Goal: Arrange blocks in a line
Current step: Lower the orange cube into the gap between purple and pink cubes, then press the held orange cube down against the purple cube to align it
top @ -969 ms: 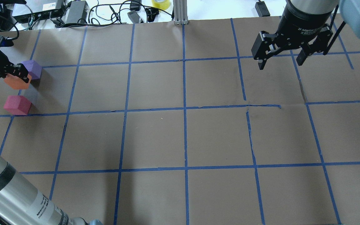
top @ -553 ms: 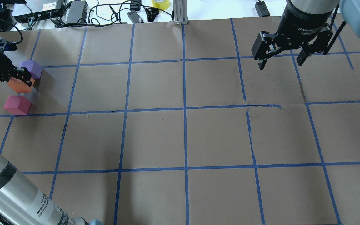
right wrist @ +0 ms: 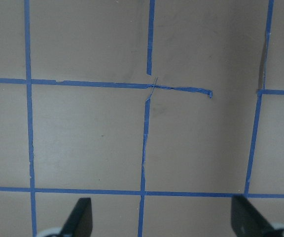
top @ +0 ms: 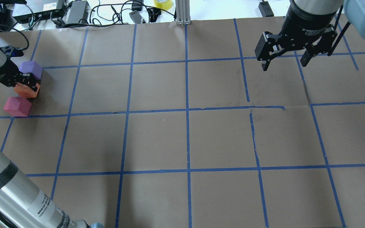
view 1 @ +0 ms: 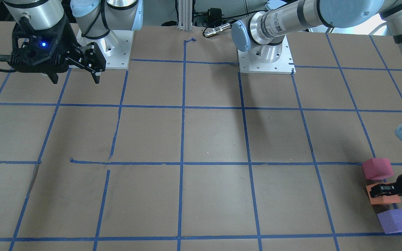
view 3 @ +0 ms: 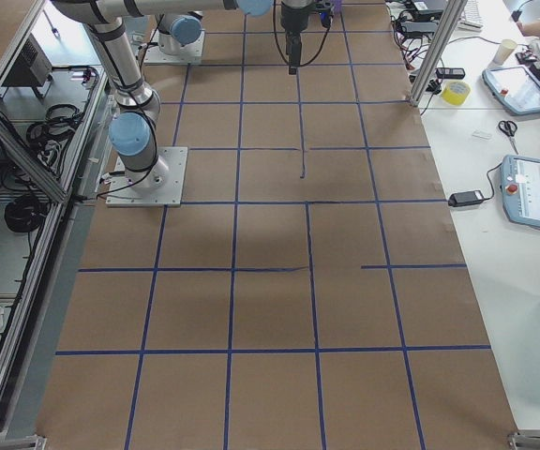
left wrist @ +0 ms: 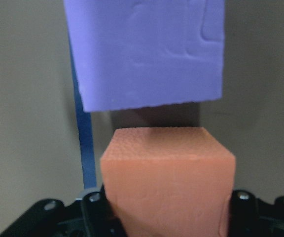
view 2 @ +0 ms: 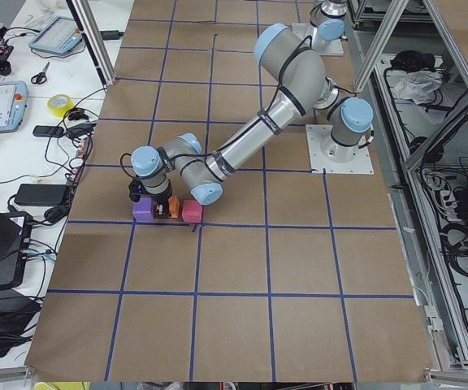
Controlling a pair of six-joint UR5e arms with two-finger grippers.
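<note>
Left gripper point(top: 25, 85) pinches the orange block point(top: 28, 91), held low between purple block point(top: 31, 68) and reddish-pink block point(top: 17, 106) at the table's left edge. Right gripper point(top: 285, 61) spread, raised, pointing down. Table point(top: 157, 139): brown paper, blue tape grid.

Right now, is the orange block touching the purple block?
Apart. The left wrist view shows a dark, shadowed gap between the orange block and the purple block.

Silver tubular arms point(view 1: 284, 20) carry pale-blue joint caps point(view 1: 241, 36), black fingers point(top: 264, 65), and white bolted base plates point(view 1: 277, 63).
</note>
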